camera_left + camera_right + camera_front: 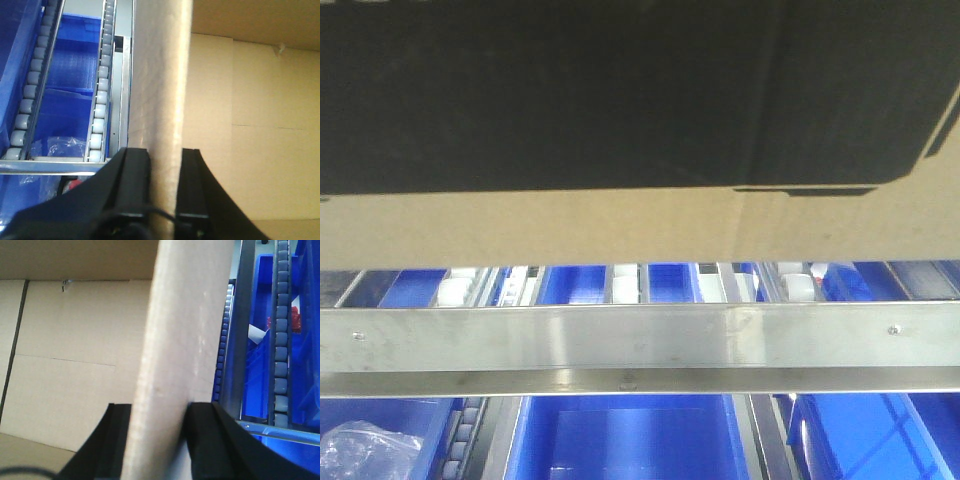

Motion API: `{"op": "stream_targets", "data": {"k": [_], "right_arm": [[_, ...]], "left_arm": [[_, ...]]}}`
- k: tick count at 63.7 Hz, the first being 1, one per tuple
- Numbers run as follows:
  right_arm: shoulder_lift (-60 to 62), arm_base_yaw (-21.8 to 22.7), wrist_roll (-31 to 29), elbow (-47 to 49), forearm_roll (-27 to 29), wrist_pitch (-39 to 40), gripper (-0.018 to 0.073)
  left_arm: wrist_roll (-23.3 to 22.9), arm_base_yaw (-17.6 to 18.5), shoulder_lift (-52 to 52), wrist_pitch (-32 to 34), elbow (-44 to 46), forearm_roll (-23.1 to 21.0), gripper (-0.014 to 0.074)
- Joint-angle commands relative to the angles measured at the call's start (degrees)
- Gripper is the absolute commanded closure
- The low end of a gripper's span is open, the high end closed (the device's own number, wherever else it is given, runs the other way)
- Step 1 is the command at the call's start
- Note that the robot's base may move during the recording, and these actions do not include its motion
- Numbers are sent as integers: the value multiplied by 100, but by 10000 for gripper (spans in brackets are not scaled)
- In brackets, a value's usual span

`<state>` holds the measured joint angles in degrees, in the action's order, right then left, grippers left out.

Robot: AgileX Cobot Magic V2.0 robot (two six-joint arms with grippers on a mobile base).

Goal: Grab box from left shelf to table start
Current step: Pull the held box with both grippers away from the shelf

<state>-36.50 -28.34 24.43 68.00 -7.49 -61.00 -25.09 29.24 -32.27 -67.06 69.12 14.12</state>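
Black fingers of left gripper [164,156] and right gripper [159,409] clamp opposite walls of the box [570,225] above the left shelf [640,340] rail; a blue bin [410,425] below holds a plastic bag [365,450].

place: warehouse | evidence: steel roller-track shelf [620,340], blue plastic bins [620,440]

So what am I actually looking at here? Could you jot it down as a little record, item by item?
Box: brown carton, black printed panel, open top
Left gripper: shut on one box wall
Right gripper: shut on another box wall
Shelf: steel front rail just below the box
Roller tracks: run back behind the rail
Bins: blue, beneath the rail
Table: not in view
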Motion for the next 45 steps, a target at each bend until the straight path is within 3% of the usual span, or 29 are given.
{"op": "stream_targets", "data": {"k": [1, 45], "right_arm": [[84, 70, -74, 214, -1138, 360, 503], [84, 70, -74, 214, -1138, 642, 503]], "left_arm": [[-81, -15, 99, 889, 270, 1017, 691], [-81, -15, 99, 1093, 270, 1031, 691]]}}
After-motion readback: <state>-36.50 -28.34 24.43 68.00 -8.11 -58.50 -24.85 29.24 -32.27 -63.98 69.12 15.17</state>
